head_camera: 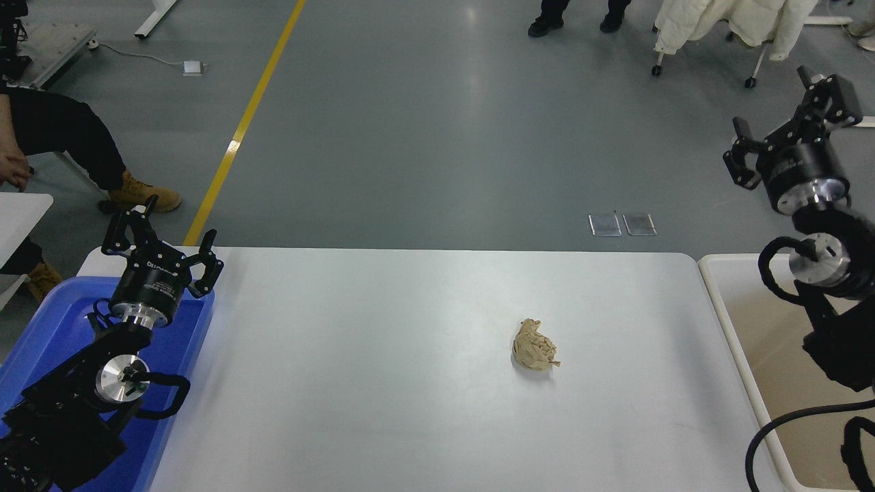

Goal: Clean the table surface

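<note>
One crumpled paper ball (535, 346) sits on table surface (383, 383), right of middle. My right gripper (779, 116) up high, fingers spread, nothing held. Left gripper (161, 242) parked over blue tray (41, 342), spread too. I go down, grab ball, drop in cream bin (724, 307).

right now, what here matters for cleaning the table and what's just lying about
For the job:
- table surface
- crumpled brown paper ball lying on it
- cream bin at the right
- blue tray at the left
- right gripper, open, raised
- left gripper, open, parked

Just around:
- white coat on a chair
- seated person's boot
- two floor plates
</note>
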Tool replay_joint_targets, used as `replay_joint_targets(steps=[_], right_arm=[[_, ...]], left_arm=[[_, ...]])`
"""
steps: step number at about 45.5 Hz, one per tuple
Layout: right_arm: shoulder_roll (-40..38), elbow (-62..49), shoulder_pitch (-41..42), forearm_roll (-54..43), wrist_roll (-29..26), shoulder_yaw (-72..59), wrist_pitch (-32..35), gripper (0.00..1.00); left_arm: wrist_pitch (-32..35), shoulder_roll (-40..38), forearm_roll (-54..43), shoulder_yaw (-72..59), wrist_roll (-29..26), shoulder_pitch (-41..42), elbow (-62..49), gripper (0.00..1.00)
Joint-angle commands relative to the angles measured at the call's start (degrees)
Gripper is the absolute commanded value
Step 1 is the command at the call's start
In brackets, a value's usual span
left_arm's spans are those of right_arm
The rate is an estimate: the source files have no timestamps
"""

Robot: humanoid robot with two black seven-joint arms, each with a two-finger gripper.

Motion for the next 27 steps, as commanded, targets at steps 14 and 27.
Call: replay_joint_targets(steps=[14, 27], right_arm=[[1.5, -0.8, -4.9, 0.0, 1.4, -0.4, 3.4, 0.99], [-2.6, -5.3, -1.0, 0.0, 1.4, -4.7, 3.2, 0.99]], left_arm=[[0.0, 0.0, 0.0, 0.0, 0.0, 0.0, 0.0, 1.00], [0.0, 0.0, 0.0, 0.0, 0.0, 0.0, 0.0, 1.00]])
